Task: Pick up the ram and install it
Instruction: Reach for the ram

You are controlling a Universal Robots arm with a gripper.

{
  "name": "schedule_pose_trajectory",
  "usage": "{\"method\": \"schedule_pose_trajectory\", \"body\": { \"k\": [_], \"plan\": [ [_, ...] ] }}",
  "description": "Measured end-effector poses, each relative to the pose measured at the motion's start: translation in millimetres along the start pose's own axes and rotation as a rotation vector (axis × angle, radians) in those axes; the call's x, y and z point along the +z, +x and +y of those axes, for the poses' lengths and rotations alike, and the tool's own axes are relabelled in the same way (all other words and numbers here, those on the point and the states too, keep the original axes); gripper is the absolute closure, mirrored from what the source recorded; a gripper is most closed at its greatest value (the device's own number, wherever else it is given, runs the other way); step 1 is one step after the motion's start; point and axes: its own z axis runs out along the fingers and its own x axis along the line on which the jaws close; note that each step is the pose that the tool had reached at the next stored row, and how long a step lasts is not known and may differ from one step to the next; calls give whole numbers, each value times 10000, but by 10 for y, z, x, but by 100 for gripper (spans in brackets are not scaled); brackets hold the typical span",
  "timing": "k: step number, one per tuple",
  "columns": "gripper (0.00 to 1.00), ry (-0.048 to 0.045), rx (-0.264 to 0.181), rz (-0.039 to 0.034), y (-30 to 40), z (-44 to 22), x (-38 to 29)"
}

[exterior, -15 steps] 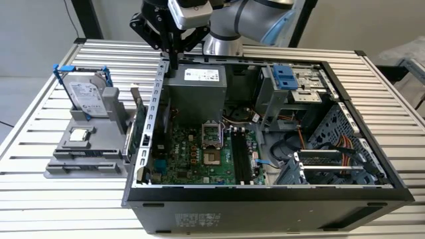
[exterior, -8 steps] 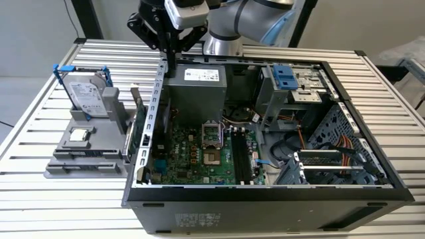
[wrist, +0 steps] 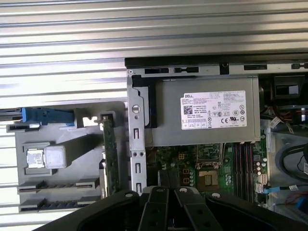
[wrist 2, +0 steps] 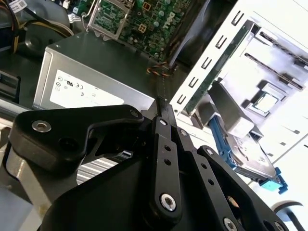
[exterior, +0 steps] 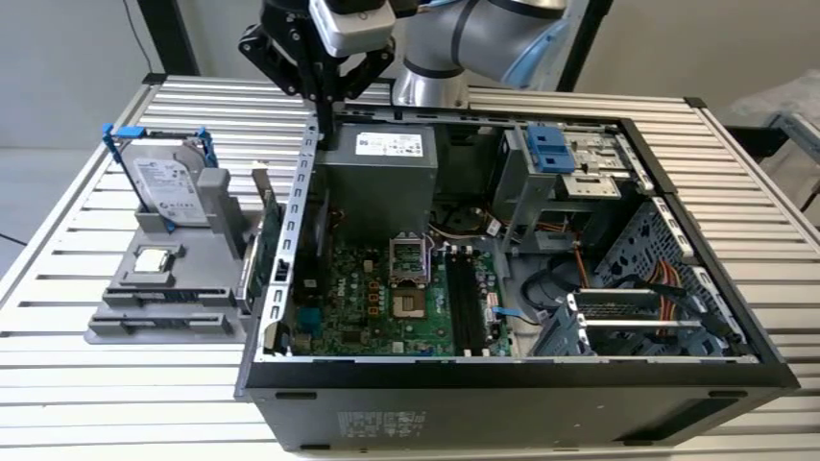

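- The gripper (exterior: 328,120) hangs over the top edge of the computer case's (exterior: 513,399) side wall, next to the grey power supply (exterior: 378,163), near the far edge of the slatted table (exterior: 77,384).
- In both wrist views its two black fingers (wrist 2: 161,139) lie pressed together in a narrow closed pose, with nothing visible between them.
- The ram (exterior: 272,254) stands on its long edge in the long narrow slots at the front of the grey holder (exterior: 167,298); it is apart from the gripper.
- The holder sits on the table toward the edge at the exterior view's left and also carries an upright hard drive (exterior: 169,187) and a square processor chip (exterior: 154,257).
- Inside the case, the long black slots (exterior: 462,303) on the green motherboard (exterior: 365,307) hold no stick.
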Motion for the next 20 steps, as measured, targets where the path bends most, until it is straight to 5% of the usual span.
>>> {"method": "schedule_pose_trajectory", "body": {
  "k": [20],
  "plan": [
    [100,0,1,0,99,-7,-2]
  ]
}}
